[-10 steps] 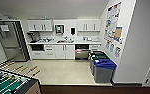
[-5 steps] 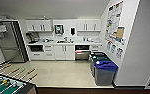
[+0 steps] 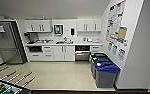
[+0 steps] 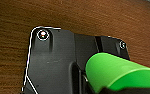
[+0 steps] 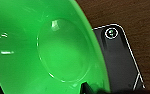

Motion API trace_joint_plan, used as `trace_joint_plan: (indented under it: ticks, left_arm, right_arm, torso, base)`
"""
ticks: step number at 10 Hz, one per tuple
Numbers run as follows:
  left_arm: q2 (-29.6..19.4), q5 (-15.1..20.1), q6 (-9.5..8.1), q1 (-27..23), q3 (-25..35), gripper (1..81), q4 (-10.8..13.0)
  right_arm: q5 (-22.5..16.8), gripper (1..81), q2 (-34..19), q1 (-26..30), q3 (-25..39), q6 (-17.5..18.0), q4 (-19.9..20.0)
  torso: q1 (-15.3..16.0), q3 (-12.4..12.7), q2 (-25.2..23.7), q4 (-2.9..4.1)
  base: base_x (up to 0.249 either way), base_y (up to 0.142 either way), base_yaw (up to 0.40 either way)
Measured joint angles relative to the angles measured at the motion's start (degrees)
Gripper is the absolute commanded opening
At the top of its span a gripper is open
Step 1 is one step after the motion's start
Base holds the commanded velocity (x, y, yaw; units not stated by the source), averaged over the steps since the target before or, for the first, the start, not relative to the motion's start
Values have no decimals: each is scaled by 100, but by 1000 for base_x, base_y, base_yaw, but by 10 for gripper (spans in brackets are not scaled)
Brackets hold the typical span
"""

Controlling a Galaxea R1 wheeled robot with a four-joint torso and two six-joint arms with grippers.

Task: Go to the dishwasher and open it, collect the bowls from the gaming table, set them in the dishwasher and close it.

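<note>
Right end effector: fingers hard to make out, so whether it pinches the lime-green bowl (image 5: 53, 50) that shows large beside its wrist cannot be told. Left end effector: grip likewise unclear; a green cup-like cylinder (image 4: 121, 72) lies close against the wrist plate. Outward, the dishwasher (image 3: 82, 52) stands across the kitchen floor (image 3: 61, 75), under the tabletop (image 3: 63, 43), with the bins (image 3: 104, 71) near it. Risk: a loose bowl could slip in transit; a tight approach could clip the bins.

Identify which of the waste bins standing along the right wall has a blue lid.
The bin with the blue lid is the one closest to the camera; the bins behind it have dark and green tops.
</note>
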Motion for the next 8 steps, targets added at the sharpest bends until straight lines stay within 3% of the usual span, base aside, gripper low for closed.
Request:
trace_joint_plan:
  ticks: [8]
  left_arm:
    - [-13,-7,0,-1,41,10,0]
  right_arm:
    - [-9,10,5,0,-24,0,0]
  torso:
    - [0,0,0,0]
  base:
    - [173,0,0]
